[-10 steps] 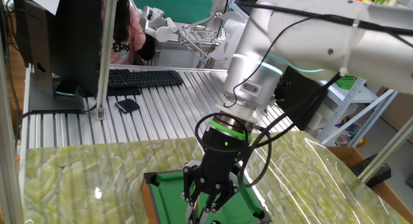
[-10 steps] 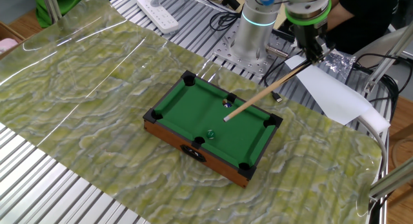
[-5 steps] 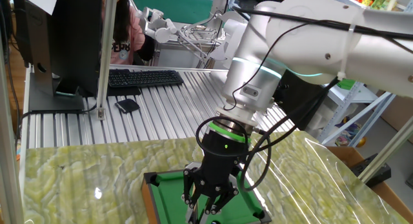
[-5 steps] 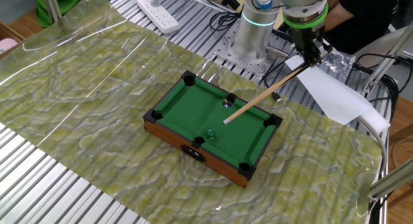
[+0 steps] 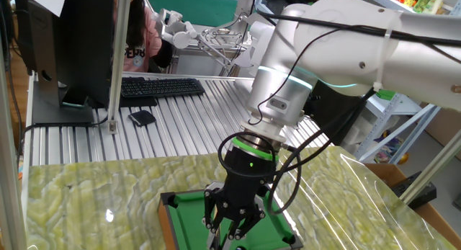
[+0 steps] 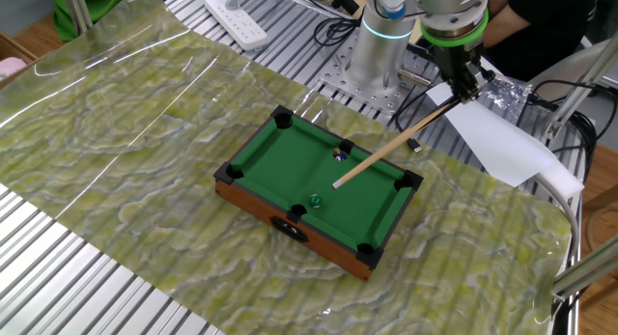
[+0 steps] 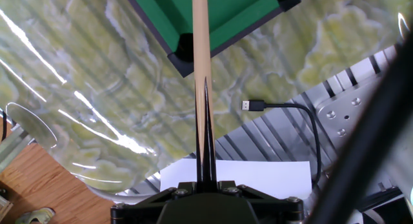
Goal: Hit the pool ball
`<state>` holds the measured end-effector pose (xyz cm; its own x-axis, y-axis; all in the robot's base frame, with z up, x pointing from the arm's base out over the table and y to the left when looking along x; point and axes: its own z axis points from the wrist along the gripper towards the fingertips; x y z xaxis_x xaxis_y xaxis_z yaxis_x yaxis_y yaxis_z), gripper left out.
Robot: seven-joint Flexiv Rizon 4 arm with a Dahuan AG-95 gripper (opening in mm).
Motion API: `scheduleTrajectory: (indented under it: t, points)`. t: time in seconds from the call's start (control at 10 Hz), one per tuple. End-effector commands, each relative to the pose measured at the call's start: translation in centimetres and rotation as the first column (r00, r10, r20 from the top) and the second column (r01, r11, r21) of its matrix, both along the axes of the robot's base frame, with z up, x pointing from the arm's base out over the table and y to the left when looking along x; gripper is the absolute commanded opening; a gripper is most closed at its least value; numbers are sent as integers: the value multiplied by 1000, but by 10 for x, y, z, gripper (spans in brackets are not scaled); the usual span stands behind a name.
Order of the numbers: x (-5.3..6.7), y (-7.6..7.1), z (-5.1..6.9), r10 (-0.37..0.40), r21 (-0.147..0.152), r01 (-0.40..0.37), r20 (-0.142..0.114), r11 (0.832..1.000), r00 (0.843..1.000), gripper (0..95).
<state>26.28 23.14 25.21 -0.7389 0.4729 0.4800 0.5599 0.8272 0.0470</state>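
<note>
The mini green pool table (image 6: 290,156) stands on the marbled mat. The pool ball (image 6: 340,153), tiny and dark with a whitish spot, lies near the table's far rail. My gripper (image 6: 463,90) hangs above the table's far right corner, shut on the long wooden cue stick (image 6: 396,140). The cue slants down to a tip over the felt, on the front-rail side of the ball. A second small greenish ball (image 6: 314,196) lies nearer the front rail. In the hand view the cue (image 7: 201,43) runs from the gripper (image 7: 205,95) toward the table (image 7: 226,14); the ball is out of view there. In the first fixed view the gripper (image 5: 232,234) hides the ball.
A white paper sheet (image 6: 502,142) and a black USB cable (image 7: 284,108) lie right of the table. The robot base (image 6: 381,41) and a power strip (image 6: 237,7) are behind it. A keyboard (image 5: 158,86) and monitor (image 5: 65,48) stand at the back.
The gripper has shifted slightly, and the cue tip has slid a little farther over the felt toward the front rail. The balls have not moved.
</note>
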Motion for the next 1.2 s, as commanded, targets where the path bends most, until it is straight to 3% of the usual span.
scheduleTrajectory:
  t: [0.1, 0.8, 1.2]
  points:
    - [0, 0, -1, -1, 9, 1, -4, 1000, 1000, 0]
    - [2, -2, -9, 4, 10, -4, -2, 1000, 1000, 0]
    - [2, -3, -9, 3, 19, -3, -21, 1000, 1000, 0]
